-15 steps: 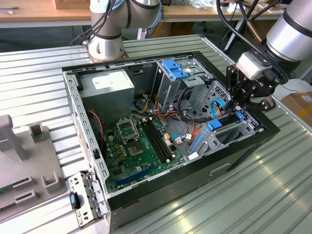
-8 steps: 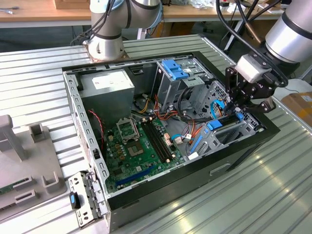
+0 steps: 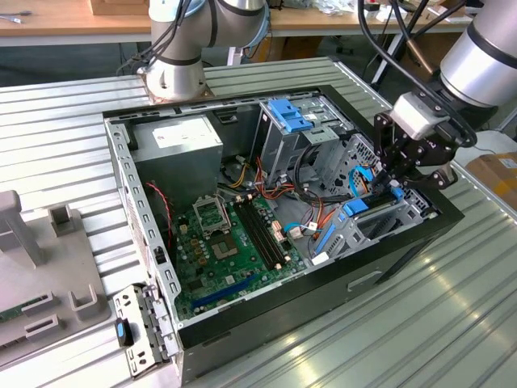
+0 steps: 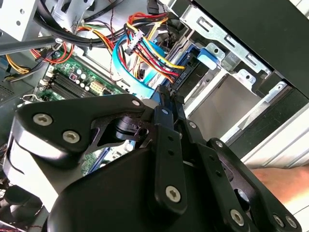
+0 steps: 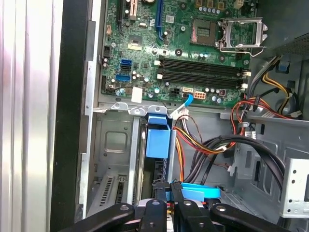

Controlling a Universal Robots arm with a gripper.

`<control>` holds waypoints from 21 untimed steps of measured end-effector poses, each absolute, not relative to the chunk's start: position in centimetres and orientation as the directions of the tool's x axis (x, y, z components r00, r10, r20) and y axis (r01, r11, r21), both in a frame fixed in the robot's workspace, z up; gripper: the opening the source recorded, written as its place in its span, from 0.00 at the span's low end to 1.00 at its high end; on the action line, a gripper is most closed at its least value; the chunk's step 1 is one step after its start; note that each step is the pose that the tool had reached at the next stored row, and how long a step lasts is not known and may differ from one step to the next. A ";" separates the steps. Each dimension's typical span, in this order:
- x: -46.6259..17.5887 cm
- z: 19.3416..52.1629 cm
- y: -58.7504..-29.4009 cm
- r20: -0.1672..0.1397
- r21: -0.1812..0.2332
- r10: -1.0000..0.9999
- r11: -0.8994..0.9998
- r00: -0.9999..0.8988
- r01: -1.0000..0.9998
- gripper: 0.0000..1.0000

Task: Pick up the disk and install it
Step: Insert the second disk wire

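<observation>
The black linkage gripper point(image 3: 397, 179) hangs over the drive bay at the exterior view's right end of the open black computer case point(image 3: 266, 311). In the first wrist view its fingers point(image 5: 159, 193) stand drawn close together over a bright blue end tab. That tab belongs to the disk point(image 5: 158, 145), a flat dark hard drive in bright blue plastic side rails. The disk stands on edge in the grey metal bay slot directly under the fingertips. Its second blue tab lies at the end nearer the green motherboard point(image 5: 183, 38). The fingers appear to pinch the near tab, though the contact itself is hidden.

In the second wrist view the disk's blue rail point(image 4: 208, 54) sits in the bay just past the fingertips.

A bundle of red, yellow and black power wires point(image 5: 193, 145) and a light blue flat data cable point(image 4: 130, 72) crowd the space just beside the disk. A thick black cable point(image 5: 251, 145) loops close by. The tall grey metal cage with a blue plastic top point(image 3: 284, 133) stands farther inside the case. The grey power supply box with a white label point(image 3: 179, 145) lies toward the exterior view's left. The case rests on a ribbed metal table point(image 3: 452, 323).
</observation>
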State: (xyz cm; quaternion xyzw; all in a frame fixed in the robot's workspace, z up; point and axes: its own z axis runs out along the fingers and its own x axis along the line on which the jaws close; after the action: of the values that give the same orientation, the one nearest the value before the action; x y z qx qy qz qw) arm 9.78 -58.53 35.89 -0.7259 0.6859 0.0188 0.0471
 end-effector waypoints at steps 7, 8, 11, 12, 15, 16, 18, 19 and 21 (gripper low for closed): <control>10.0 35.7 -58.6 -0.092 -0.043 -0.994 -0.047 0.051 -0.998 0.16; 10.0 35.5 -58.7 -0.092 -0.043 -0.995 -0.045 0.049 -0.998 0.16; 10.0 35.2 -58.7 -0.092 -0.043 -0.995 -0.043 0.046 -0.998 0.16; 10.0 35.2 -58.7 -0.092 -0.043 -0.995 -0.043 0.046 -0.998 0.16; 10.0 35.1 -58.7 -0.092 -0.043 -0.995 -0.043 0.046 -0.998 0.16; 10.0 35.1 -58.7 -0.092 -0.043 -0.995 -0.043 0.046 -0.998 0.16; 10.0 35.0 -58.8 -0.092 -0.043 -0.995 -0.042 0.046 -0.998 0.16; 10.0 35.0 -58.8 -0.092 -0.043 -0.995 -0.042 0.046 -0.998 0.16; 10.0 35.0 -58.8 -0.092 -0.043 -0.995 -0.043 0.046 -0.998 0.16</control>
State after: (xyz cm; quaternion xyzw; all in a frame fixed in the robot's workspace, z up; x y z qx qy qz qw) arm 9.99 -58.79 35.01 -0.7217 0.6903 0.0186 0.0474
